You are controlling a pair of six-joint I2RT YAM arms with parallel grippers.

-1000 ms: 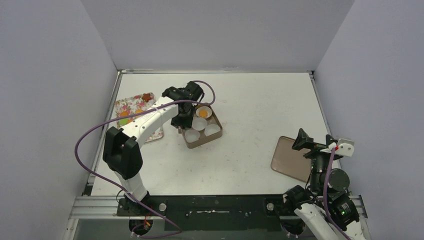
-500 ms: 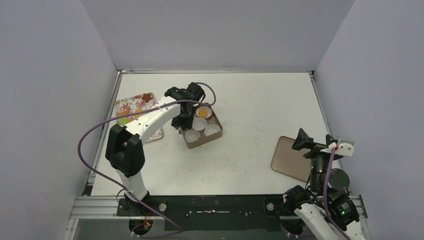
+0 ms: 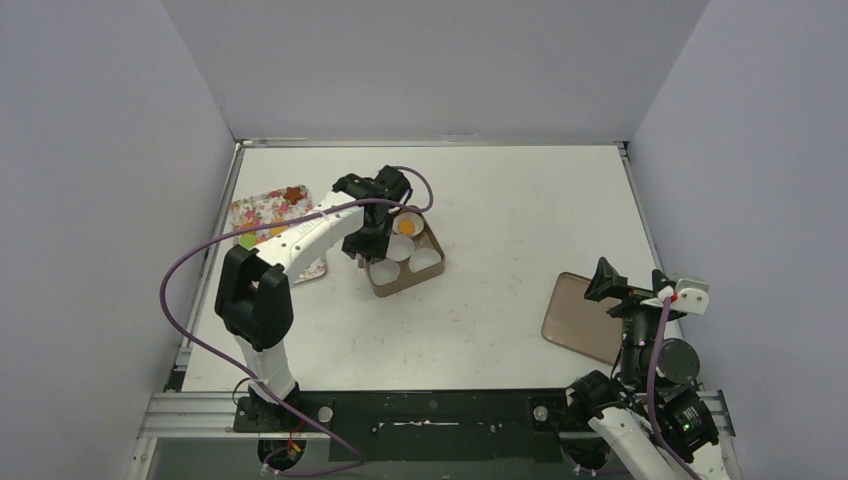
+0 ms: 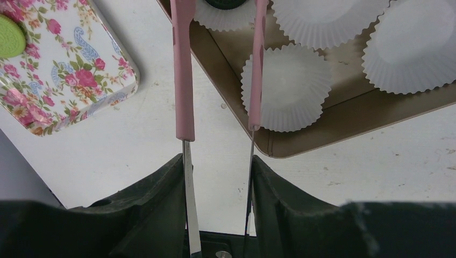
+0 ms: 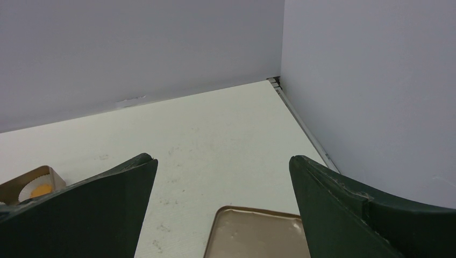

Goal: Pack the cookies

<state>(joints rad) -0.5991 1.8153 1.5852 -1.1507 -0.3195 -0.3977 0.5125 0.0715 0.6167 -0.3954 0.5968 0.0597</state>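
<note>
Soft, even light from above leaves the white worktop (image 3: 520,210) bright, shadows faint. In the left wrist view the dark fingers (image 4: 145,209) near the lens are underexposed and soft; beyond them detail is crisp.

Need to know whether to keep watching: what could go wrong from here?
The pink tweezers in the left gripper flank a dark cookie in a paper cup in the box; lifting off could drag the cookie or the light cup out. One tweezer arm crosses the pleated rim of the neighbouring cup and might snag it.
</note>
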